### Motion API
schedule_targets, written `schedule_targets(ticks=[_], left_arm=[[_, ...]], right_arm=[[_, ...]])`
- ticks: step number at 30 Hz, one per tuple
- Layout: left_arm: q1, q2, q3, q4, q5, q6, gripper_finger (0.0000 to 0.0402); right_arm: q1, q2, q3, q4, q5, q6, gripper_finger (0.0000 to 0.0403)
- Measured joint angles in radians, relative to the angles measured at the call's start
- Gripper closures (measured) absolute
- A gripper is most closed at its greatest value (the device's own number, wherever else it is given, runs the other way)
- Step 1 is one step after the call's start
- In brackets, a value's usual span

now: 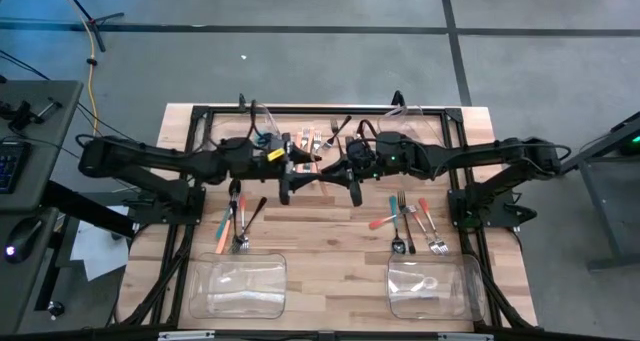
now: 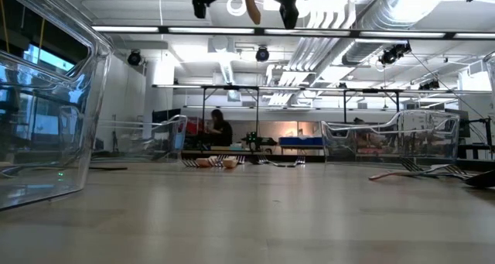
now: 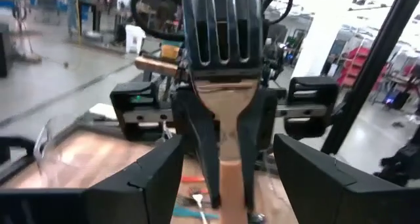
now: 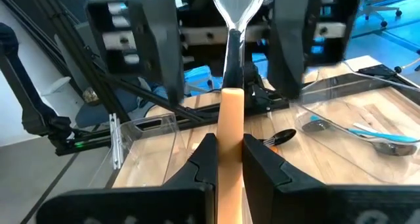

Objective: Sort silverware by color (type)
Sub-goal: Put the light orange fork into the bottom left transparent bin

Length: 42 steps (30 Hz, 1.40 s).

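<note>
Orange-handled fork [image 4: 231, 129] hangs above the middle of the worktop [image 1: 330, 226], between both arms: the right gripper [image 4: 230, 161] has its jaws clenched on the handle, while the left gripper [image 3: 223, 161] stands with jaws released either side of it.
</note>
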Motion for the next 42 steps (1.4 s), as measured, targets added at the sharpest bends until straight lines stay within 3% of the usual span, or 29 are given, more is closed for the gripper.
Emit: schedule_targets(ticks=[4, 7, 10, 14, 16, 20, 32, 42], left_arm=[[0.0, 0.029, 0.0, 0.078, 0.0, 0.013, 0.0179], [0.0, 0.028, 0.0, 0.084, -0.005, 0.017, 0.0206], [0.0, 0.029, 0.0, 0.064, -0.009, 0.015, 0.0261], [0.0, 0.028, 0.0, 0.061, -0.024, 0.022, 0.0364], [0.0, 0.028, 0.0, 0.061, -0.034, 0.016, 0.0385], [0.0, 0.028, 0.0, 0.061, -0.04, 0.02, 0.038], [0.001, 0.028, 0.0, 0.056, -0.048, 0.035, 0.039], [0.001, -0.062, 0.0, -0.119, -0.048, 0.06, 0.039]], right_arm=[[0.0, 0.0, 0.0, -0.013, 0.0, 0.0, 0.0375], [0.0, 0.0, 0.0, -0.013, 0.0, -0.003, 0.0375], [0.0, 0.0, 0.0, -0.014, 0.0, -0.003, 0.0375], [0.0, 0.0, 0.0, -0.014, 0.003, -0.005, 0.0374], [0.0, 0.0, 0.0, -0.015, 0.0, -0.018, 0.0375], [0.0, 0.0, 0.0, -0.015, 0.003, -0.025, 0.0367], [0.0, -0.002, 0.0, -0.032, -0.004, 0.001, 0.0273], [-0.021, -0.138, 0.001, -0.324, 0.009, -0.047, 0.017]])
